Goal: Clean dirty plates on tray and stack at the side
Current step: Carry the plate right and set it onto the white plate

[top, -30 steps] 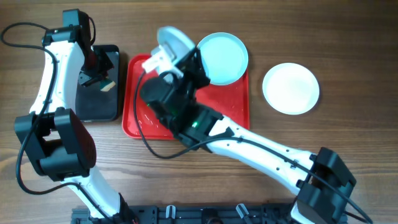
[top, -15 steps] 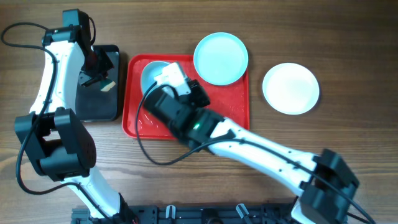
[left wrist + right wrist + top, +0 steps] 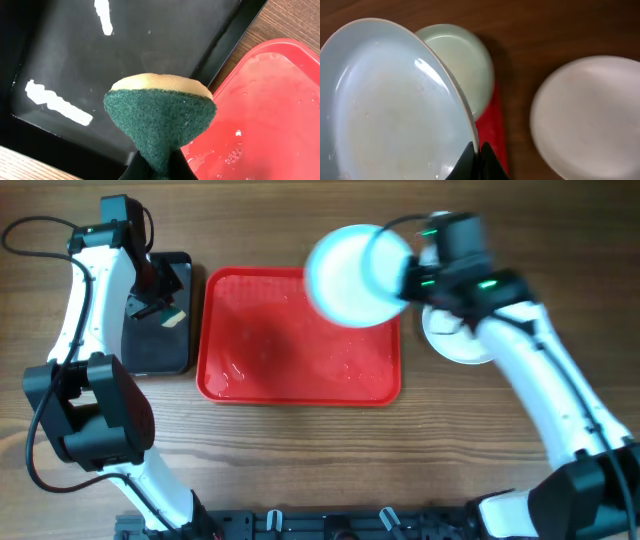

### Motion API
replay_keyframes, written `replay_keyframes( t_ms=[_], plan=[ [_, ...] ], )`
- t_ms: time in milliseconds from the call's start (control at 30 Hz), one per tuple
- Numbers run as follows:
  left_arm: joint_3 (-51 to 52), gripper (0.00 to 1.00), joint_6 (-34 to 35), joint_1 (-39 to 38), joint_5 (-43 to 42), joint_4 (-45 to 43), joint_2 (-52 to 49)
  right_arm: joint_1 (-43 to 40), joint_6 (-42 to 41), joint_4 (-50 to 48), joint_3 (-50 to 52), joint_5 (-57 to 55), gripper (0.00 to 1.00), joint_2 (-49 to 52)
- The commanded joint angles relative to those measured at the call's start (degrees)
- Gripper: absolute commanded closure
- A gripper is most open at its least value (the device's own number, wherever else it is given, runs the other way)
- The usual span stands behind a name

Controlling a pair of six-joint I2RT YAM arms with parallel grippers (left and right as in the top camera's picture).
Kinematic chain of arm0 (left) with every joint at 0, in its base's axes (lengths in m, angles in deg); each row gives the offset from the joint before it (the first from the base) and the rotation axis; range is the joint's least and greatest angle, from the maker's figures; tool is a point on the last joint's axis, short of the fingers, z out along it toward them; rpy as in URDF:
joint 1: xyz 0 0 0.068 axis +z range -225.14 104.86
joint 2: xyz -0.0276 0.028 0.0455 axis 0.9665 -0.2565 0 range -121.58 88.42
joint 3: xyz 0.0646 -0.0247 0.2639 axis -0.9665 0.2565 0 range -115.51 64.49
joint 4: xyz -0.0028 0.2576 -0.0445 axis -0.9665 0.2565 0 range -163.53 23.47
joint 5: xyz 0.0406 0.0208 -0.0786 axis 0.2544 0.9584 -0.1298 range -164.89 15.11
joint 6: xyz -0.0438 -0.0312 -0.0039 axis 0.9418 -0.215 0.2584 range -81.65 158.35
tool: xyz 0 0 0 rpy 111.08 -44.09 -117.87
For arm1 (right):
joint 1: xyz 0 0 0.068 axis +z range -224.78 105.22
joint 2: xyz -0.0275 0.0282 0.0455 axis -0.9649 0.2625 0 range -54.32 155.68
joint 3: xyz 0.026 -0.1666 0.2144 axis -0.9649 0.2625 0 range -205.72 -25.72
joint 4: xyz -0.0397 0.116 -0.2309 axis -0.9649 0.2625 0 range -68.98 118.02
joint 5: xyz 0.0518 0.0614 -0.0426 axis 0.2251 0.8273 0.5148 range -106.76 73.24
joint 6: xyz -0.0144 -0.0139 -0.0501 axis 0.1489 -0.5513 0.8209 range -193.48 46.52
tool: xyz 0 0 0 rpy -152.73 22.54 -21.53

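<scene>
right gripper [image 3: 475, 159] pinched shut on the rim of a turquoise plate [image 3: 395, 105], held above the red tray [image 3: 290, 350] at its far-right corner; second turquoise plate [image 3: 462, 62] lies at that corner, below the held one; cream plate [image 3: 590, 115] on the table [image 3: 300, 460] right of red tray, partly under the right arm [image 3: 540, 380]; left gripper [image 3: 156, 170] clamped on a green-and-yellow sponge [image 3: 160, 115] over the black tray [image 3: 60, 45], left of red tray

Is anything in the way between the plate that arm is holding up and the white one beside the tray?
Nothing visible. Only table lies between the held turquoise plate and the white plate; the other turquoise plate sits behind it.
</scene>
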State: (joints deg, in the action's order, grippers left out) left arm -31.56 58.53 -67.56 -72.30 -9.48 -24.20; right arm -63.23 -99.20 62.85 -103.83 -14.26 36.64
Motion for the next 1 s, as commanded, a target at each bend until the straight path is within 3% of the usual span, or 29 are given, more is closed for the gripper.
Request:
replay_keyframes(
  t_ms=[0,233,600,700,867,967],
  plan=[
    [-0.2,0.96,-0.9,0.1,-0.7,-0.1,-0.7,-11.1,-1.2,3.2,-0.1,6.2,0.96,-0.8],
    [-0.2,0.96,-0.9,0.1,-0.7,-0.1,-0.7,-26.1,0.2,5.4,3.3,5.3,0.96,2.2],
    [-0.2,0.96,-0.9,0.1,-0.7,-0.1,-0.7,-28.5,-1.2,-3.2,16.5,0.8,0.94,4.5],
    [-0.2,0.96,-0.9,0.1,-0.7,-0.1,-0.7,-28.4,-1.3,-5.6,17.2,1.0,0.59,4.6],
    [-0.2,0.96,-0.4,0.0,-0.7,-0.1,-0.7,-27.7,1.8,-8.1,15.6,6.8,0.49,4.6],
    [-0.2,0.96,-0.3,0.0,-0.7,-0.2,-0.7,-25.1,3.3,-7.4,12.5,7.6,0.49,4.6]
  ],
)
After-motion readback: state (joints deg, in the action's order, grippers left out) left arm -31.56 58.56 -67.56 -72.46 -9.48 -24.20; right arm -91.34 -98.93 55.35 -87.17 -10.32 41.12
